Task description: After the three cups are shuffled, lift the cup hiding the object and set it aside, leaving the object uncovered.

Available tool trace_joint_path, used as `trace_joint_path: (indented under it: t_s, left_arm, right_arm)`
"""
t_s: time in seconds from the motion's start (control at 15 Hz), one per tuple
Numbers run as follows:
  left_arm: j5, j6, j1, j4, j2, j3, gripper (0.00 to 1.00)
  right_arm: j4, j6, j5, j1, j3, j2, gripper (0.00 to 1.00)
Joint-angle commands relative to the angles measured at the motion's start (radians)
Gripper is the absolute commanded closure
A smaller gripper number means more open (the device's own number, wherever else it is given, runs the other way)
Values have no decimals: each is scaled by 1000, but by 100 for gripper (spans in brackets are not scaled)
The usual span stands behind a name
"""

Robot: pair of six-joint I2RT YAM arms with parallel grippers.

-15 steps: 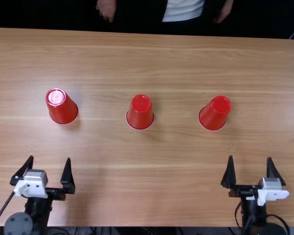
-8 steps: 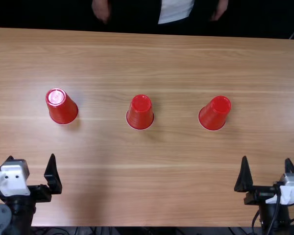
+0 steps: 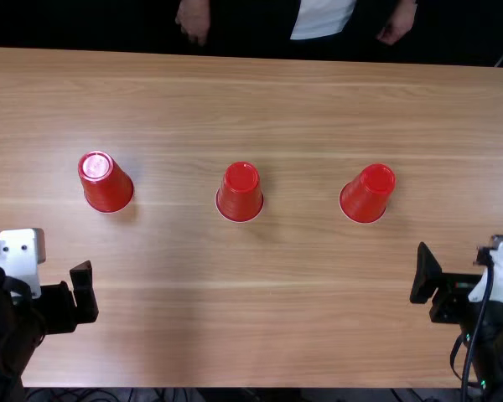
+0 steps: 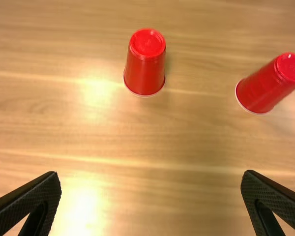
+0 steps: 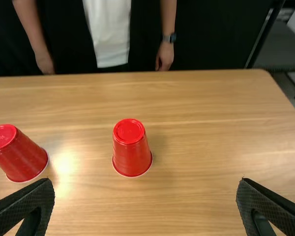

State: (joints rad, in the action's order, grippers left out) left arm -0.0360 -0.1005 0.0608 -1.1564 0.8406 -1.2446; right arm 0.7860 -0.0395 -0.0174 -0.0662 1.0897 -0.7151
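Three red cups stand upside down in one row across the middle of the top view. The left cup point(image 3: 106, 184) is at centre-left, the middle cup point(image 3: 239, 194) at centre and the right cup point(image 3: 367, 196) at centre-right, each well apart from its neighbour. Which one covers the object cannot be told. A broad band of the table point(image 3: 251, 100) runs between the row and the far edge in the upper frame. A narrower band separates the row from the two grippers. The left gripper point(image 4: 148, 176) sits in the lower left corner, the right gripper point(image 5: 144, 183) in the lower right. Both are spread wide with nothing between their fingers.
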Motion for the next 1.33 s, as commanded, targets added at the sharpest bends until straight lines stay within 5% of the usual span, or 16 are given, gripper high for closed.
trace_joint_path:
  t_s: [0.0,0.6,0.93,1.27]
  left_arm:
    - [1,12,10,-44,58,-81,0]
    - [3,14,10,-211,384,-349,0]
    - [3,14,2,-213,466,-368,0]
    - [3,14,-1,-211,486,-365,0]
  right_arm:
    - [12,8,1,-9,84,-78,0]
    - [176,-3,-7,43,365,-481,0]
    - [231,-69,-8,60,426,-639,0]
    - [200,-82,-7,57,457,-791,0]
